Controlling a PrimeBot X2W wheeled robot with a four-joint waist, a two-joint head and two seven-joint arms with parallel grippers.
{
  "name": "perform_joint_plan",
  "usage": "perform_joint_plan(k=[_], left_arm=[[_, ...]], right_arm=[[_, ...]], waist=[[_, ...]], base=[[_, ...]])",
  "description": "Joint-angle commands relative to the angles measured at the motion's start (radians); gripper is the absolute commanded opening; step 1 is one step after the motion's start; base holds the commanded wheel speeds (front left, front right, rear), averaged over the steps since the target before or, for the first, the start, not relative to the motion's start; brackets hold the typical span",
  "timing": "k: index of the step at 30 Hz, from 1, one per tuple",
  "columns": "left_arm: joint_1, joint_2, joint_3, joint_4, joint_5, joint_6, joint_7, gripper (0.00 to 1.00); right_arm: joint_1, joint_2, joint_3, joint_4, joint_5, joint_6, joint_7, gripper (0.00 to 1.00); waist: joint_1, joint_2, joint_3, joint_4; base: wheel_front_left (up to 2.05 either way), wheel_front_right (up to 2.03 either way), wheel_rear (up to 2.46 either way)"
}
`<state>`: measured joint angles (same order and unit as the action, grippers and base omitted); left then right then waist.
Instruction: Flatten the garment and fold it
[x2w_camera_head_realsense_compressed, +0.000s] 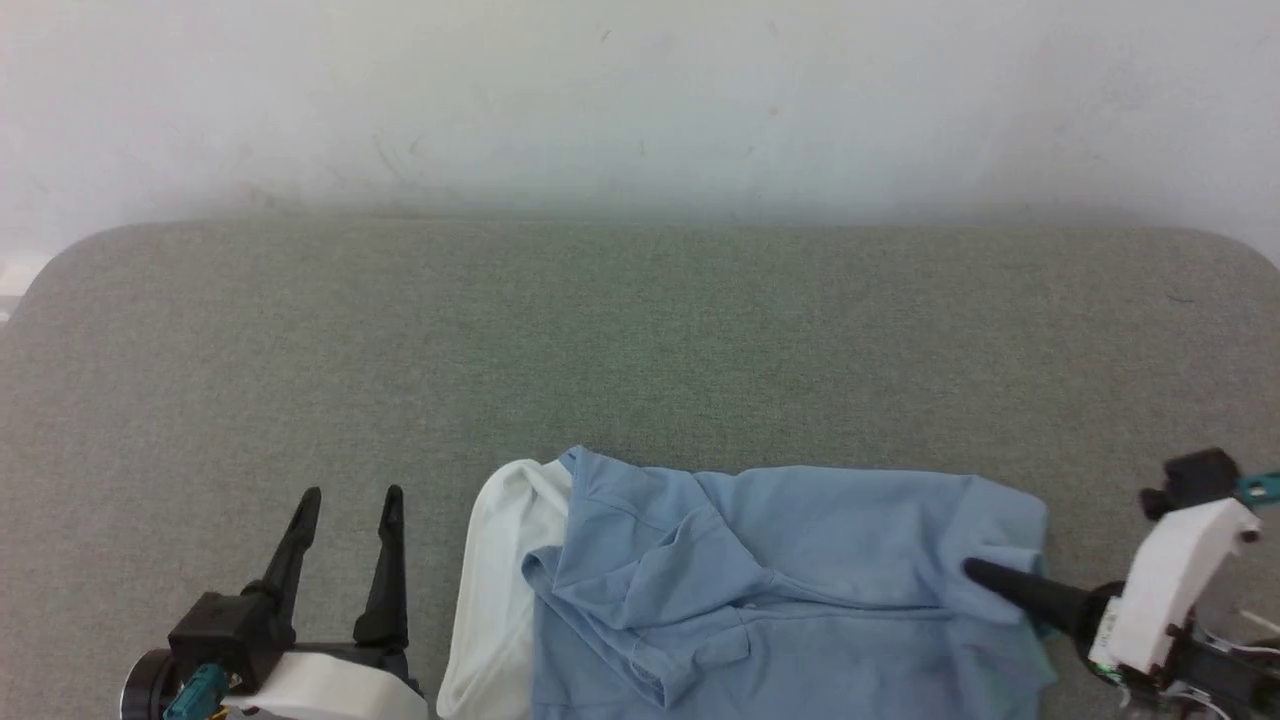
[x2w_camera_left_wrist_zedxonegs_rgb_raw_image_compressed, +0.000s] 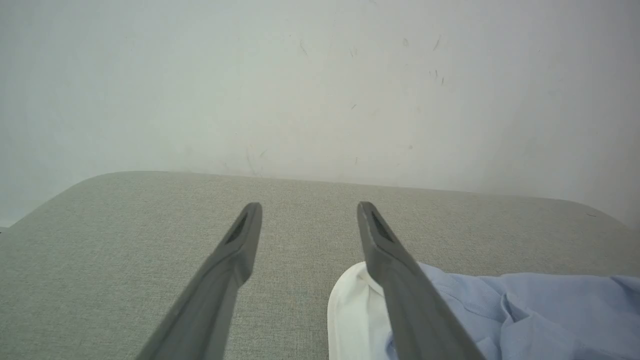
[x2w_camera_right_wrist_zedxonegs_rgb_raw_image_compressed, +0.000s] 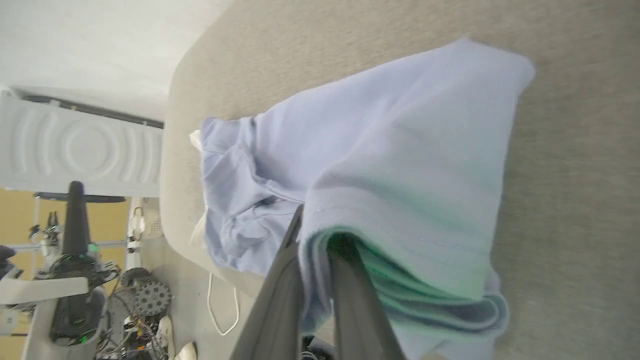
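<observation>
We see a pale wall (x2w_camera_head_realsense_compressed: 640, 100) behind the garment; beneath the garment lies our grey cloth-covered table (x2w_camera_head_realsense_compressed: 640, 330); the garment (x2w_camera_head_realsense_compressed: 800, 560) itself, light blue, rumpled and partly doubled over, sits at the table's near edge, its white collar (x2w_camera_head_realsense_compressed: 500, 580) at its left end; our right tool (x2w_camera_head_realsense_compressed: 985, 575) reaches in at the garment's right end, fingers together and clamped on a folded edge of the blue knit; our left tool (x2w_camera_head_realsense_compressed: 352, 492) hangs just left of the collar, fingers spread wide, gripping nothing.
</observation>
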<state>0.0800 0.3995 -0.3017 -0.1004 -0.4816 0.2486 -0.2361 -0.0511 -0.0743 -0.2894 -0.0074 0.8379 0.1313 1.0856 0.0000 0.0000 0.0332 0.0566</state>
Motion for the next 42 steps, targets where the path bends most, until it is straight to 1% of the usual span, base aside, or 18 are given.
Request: perform_joint_plan(k=[1, 3, 5, 7, 10, 15, 18, 21, 23, 24, 25, 27, 31, 34, 37, 40, 42], left_arm=[[0.001, 0.002, -0.002, 0.0, 0.009, 0.006, 0.003, 1.0], [-0.001, 0.003, -0.004, 0.002, 0.008, 0.005, 0.005, 1.0], [-0.005, 0.003, -0.006, 0.003, 0.007, 0.003, 0.007, 1.0], [-0.01, 0.003, -0.011, 0.006, 0.007, 0.0, 0.009, 1.0], [-0.021, 0.001, -0.021, 0.011, 0.006, -0.007, 0.011, 1.0], [-0.045, -0.014, -0.041, 0.027, 0.005, -0.019, 0.013, 1.0], [-0.06, -0.023, -0.05, 0.039, 0.005, -0.026, 0.01, 1.0], [-0.068, -0.031, -0.054, 0.052, 0.004, -0.031, 0.005, 1.0], [-0.071, -0.034, -0.052, 0.06, 0.001, -0.033, 0.002, 1.0], [-0.073, -0.035, -0.052, 0.063, 0.001, -0.034, 0.0, 1.0], [-0.076, -0.036, -0.052, 0.066, 0.001, -0.036, -0.001, 1.0], [-0.082, -0.038, -0.051, 0.071, 0.0, -0.039, -0.004, 1.0], [-0.087, -0.039, -0.045, 0.08, -0.001, -0.04, -0.009, 1.0], [-0.086, -0.039, -0.042, 0.086, -0.002, -0.041, -0.011, 1.0], [-0.084, -0.039, -0.037, 0.089, -0.002, -0.039, -0.013, 1.0], [-0.08, -0.038, -0.033, 0.089, -0.003, -0.036, -0.015, 1.0], [-0.076, -0.037, -0.032, 0.089, -0.003, -0.035, -0.016, 1.0]], right_arm=[[-0.013, 0.01, 0.021, -0.008, 0.06, -0.001, 0.018, 0.0], [-0.02, 0.019, 0.07, 0.0, 0.141, -0.001, 0.04, 0.0], [-0.034, 0.023, 0.133, 0.014, 0.198, -0.001, 0.025, 0.0], [-0.053, 0.023, 0.225, 0.043, 0.26, -0.001, -0.018, 0.0], [-0.097, 0.024, 0.366, 0.098, 0.331, -0.001, -0.125, 0.0], [-0.182, 0.024, 0.576, 0.215, 0.344, -0.001, -0.308, 0.0], [-0.241, 0.024, 0.663, 0.3, 0.296, -0.001, -0.427, 0.0], [-0.292, 0.024, 0.744, 0.375, 0.291, -0.001, -0.533, 0.0], [-0.328, 0.024, 0.799, 0.426, 0.271, -0.001, -0.593, 0.43], [-0.347, 0.024, 0.832, 0.446, 0.254, -0.001, -0.612, 0.67], [-0.366, 0.024, 0.863, 0.463, 0.235, -0.001, -0.634, 1.0], [-0.402, 0.024, 0.916, 0.48, 0.214, -0.001, -0.676, 1.0], [-0.49, 0.009, 1.059, 0.484, 0.109, -0.001, -0.725, 1.0], [-0.561, -0.042, 1.197, 0.445, 0.018, -0.001, -0.742, 1.0], [-0.627, -0.104, 1.31, 0.405, -0.069, -0.001, -0.768, 1.0], [-0.669, -0.159, 1.372, 0.36, -0.126, -0.001, -0.797, 1.0], [-0.677, -0.196, 1.374, 0.332, -0.157, -0.001, -0.828, 1.0]], waist=[[0.0, 0.0, -0.004, 0.005], [0.0, 0.0, -0.007, 0.011], [0.0, 0.0, -0.009, 0.015], [0.0, 0.0, -0.01, 0.023], [0.0, 0.0, -0.011, 0.039], [0.0, 0.0, -0.005, 0.083], [0.0, 0.0, 0.005, 0.106], [0.0, 0.0, 0.016, 0.12], [0.0, 0.0, 0.023, 0.125], [0.0, 0.0, 0.027, 0.128], [0.0, 0.0, 0.031, 0.13], [0.0, 0.0, 0.038, 0.131], [0.0, 0.0, 0.045, 0.125], [0.0, 0.0, 0.047, 0.115], [0.0, 0.0, 0.048, 0.101], [0.0, 0.0, 0.045, 0.086], [0.0, 0.0, 0.04, 0.078]], base=[[0.0, 0.0, 0.0], [0.0, 0.0, 0.0], [0.0, 0.0, 0.0], [0.0, 0.0, 0.0], [0.0, 0.0, 0.0], [0.0, 0.0, 0.0], [0.0, 0.0, 0.0], [0.0, 0.0, 0.0], [0.0, 0.0, 0.0], [0.0, 0.0, 0.0], [0.0, 0.0, 0.0], [0.0, 0.0, 0.0], [0.0, 0.0, 0.0], [0.0, 0.0, 0.0], [0.0, 0.0, 0.0], [0.0, 0.0, 0.0], [0.0, 0.0, 0.0]])
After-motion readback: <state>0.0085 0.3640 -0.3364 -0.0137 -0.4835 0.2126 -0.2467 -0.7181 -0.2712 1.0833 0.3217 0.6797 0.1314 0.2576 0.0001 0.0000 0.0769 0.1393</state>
